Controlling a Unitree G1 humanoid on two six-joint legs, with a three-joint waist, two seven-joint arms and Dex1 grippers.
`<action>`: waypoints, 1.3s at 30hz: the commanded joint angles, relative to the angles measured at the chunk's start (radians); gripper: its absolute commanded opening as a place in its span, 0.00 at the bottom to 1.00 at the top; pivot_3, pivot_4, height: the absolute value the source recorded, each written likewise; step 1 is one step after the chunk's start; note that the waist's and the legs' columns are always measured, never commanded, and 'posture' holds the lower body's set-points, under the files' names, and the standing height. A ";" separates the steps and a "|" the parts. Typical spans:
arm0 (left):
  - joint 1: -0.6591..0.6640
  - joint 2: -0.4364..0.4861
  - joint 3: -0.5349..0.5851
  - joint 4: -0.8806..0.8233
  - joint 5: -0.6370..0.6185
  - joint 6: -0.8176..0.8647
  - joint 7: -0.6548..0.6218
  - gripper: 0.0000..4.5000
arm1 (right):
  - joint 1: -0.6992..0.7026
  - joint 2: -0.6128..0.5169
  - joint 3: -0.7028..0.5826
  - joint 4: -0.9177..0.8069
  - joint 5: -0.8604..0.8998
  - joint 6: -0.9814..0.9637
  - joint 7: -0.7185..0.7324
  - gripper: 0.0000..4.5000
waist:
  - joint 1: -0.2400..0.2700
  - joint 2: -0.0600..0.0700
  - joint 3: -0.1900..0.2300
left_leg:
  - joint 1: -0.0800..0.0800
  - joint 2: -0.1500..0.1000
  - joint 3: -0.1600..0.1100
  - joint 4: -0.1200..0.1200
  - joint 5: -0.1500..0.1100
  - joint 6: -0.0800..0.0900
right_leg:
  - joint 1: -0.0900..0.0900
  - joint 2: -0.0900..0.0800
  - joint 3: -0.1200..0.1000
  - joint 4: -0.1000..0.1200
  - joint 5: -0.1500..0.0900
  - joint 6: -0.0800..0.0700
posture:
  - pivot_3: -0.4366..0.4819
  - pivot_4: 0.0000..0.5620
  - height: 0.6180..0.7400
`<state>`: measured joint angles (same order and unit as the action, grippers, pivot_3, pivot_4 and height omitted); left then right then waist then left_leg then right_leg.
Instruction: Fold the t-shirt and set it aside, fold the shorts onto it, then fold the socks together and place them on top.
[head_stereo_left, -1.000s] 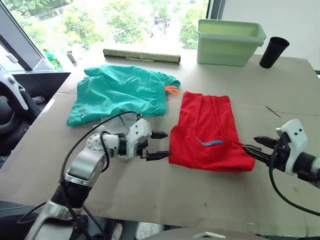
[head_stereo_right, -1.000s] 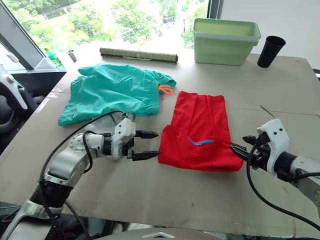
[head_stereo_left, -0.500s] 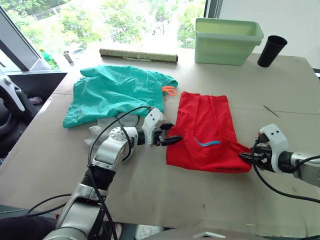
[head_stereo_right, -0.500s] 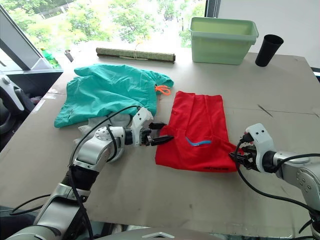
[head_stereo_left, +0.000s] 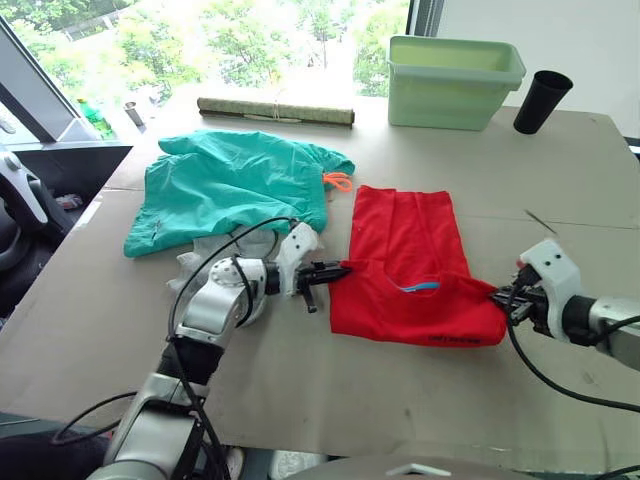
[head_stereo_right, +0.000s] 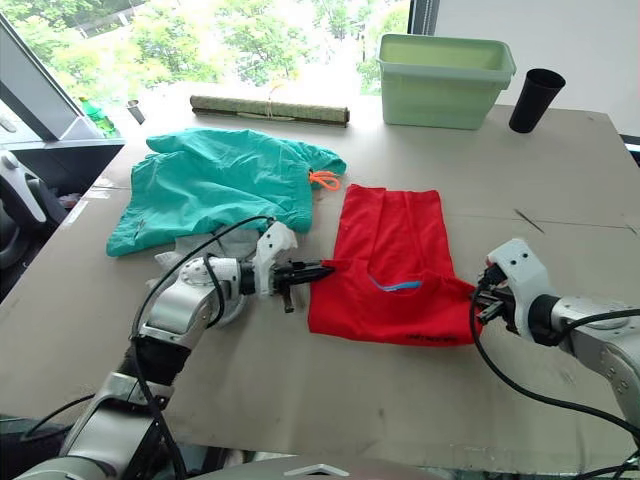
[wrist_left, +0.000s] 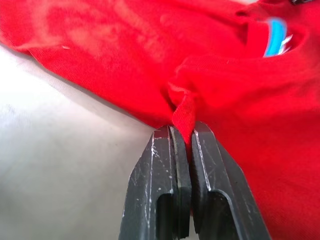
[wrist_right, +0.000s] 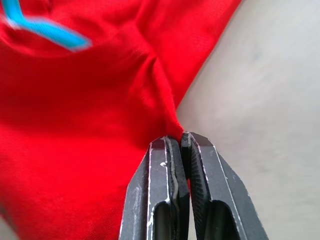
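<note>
The left gripper (wrist_left: 181, 131) is clamped on a pinch of the t-shirt (head_stereo_left: 412, 270) at its left edge, and the right gripper (wrist_right: 179, 140) is clamped on the shirt's right edge, so the red fabric lies stretched between the 2 grippers on the tabletop (head_stereo_left: 330, 390). The blue collar label (head_stereo_left: 420, 288) shows between them. The shorts (head_stereo_left: 235, 185) lie beyond the left gripper, their orange drawstring (head_stereo_left: 340, 181) toward the shirt. The socks (head_stereo_left: 215, 250) sit just behind the left gripper, touching the shorts' near edge.
</note>
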<state>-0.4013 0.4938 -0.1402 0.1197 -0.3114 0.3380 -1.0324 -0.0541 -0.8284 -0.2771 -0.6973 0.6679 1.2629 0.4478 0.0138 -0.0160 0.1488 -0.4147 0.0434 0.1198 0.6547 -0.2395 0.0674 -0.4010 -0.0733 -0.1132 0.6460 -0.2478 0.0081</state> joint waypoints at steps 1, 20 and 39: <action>-0.022 -0.023 0.084 -0.036 -0.026 -0.059 0.057 0.01 | -0.059 0.012 -0.056 -0.039 0.020 0.003 -0.019 0.00 | 0.000 0.000 0.000 | 0.000 0.000 0.000 0.000 0.000 0.000 | 0.000 0.000 0.000 0.000 0.000 0.000 | 0.48 0.27 1.00; 0.035 0.010 -0.010 -0.075 0.026 -0.008 0.029 0.23 | -0.059 -0.104 0.019 0.013 0.024 -0.055 0.135 0.00 | 0.003 -0.001 0.000 | 0.000 0.000 0.001 0.000 0.000 0.000 | 0.000 0.001 0.000 -0.001 0.000 0.001 | 0.48 0.27 1.00; 0.042 0.023 0.048 -0.200 -0.113 0.227 0.023 0.98 | 0.093 -0.066 -0.121 -0.087 0.094 -0.011 0.081 0.00 | 0.003 -0.001 0.000 | 0.000 0.000 0.000 0.000 0.000 0.000 | 0.000 0.000 0.001 0.000 0.000 0.001 | 0.48 0.27 1.00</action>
<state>-0.3357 0.5230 -0.0899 -0.0592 -0.3967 0.5544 -1.0070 0.0509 -0.8968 -0.3950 -0.7790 0.7638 1.2750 0.5354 0.0169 -0.0170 0.1486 -0.4150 0.0432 0.1200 0.6550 -0.2394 0.0671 -0.4009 -0.0729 -0.1126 0.6456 -0.2474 0.0088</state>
